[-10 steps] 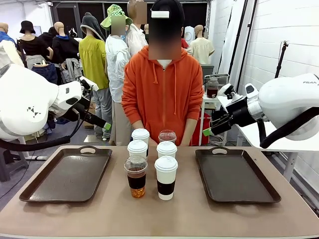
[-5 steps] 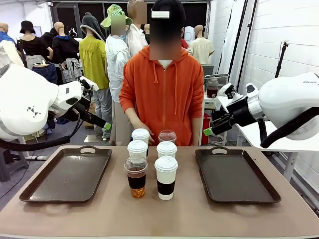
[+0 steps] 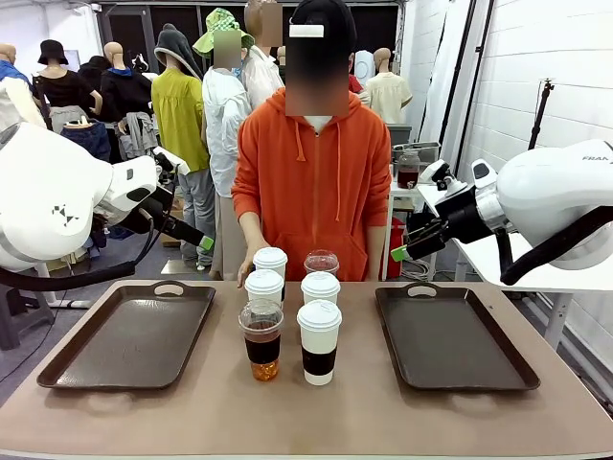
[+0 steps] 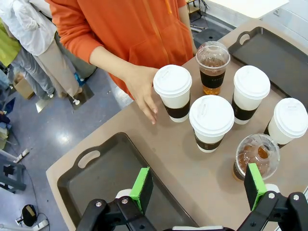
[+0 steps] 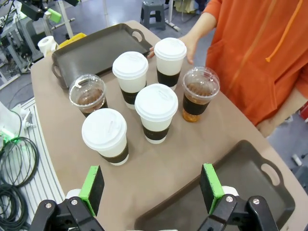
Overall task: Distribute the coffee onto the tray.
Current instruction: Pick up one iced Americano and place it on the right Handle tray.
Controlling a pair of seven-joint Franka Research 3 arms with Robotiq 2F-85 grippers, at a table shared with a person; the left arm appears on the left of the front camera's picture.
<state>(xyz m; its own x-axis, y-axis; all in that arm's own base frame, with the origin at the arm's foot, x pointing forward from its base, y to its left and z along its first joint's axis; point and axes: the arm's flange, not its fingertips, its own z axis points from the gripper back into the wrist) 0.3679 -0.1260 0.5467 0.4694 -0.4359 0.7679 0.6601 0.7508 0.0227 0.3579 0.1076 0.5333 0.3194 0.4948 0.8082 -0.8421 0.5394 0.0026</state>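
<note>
Brown laminate table (image 3: 316,422), shared with a person in an orange hooded top.

Item 1, the coffee: six cups, all upright, in a tight block of two columns by three rows at mid-table.
- Four white paper cups with dark brown bands and white lids (image 3: 319,340): front right, middle right, middle left, back left.
- Two clear plastic dome-lidded cups of amber-brown drink (image 3: 261,337): front left and back right.

Item 2, trays: one dark brown rectangular tray with handle cut-outs to each side of the block, left tray (image 3: 124,340) and right tray (image 3: 450,345). Both are bare, and neither touches the cups.

Item 3, left gripper (image 4: 198,185): black, green pads, jaws spread wide, nothing held. It hangs above the left tray's inner edge, with the cups ahead and below.

Item 4, right gripper (image 5: 151,186): jaws spread wide, nothing held. It is raised over the right tray's inner edge.

Item 5, person's hand (image 4: 142,89): reaching to the back left white cup, fingers just beside it. Contact cannot be told.

Governing relation: the block lies between the arms, so each column is nearer its own side's arm and tray. The cups' long axes are vertical, so a grasp probably has to close across the body from the side. The front row faces the robot and screens the cups behind it. The front clear cup looks the readiest pick for the left arm, and the front white cup for the right. The back left cup is best left alone while the hand is there.
</note>
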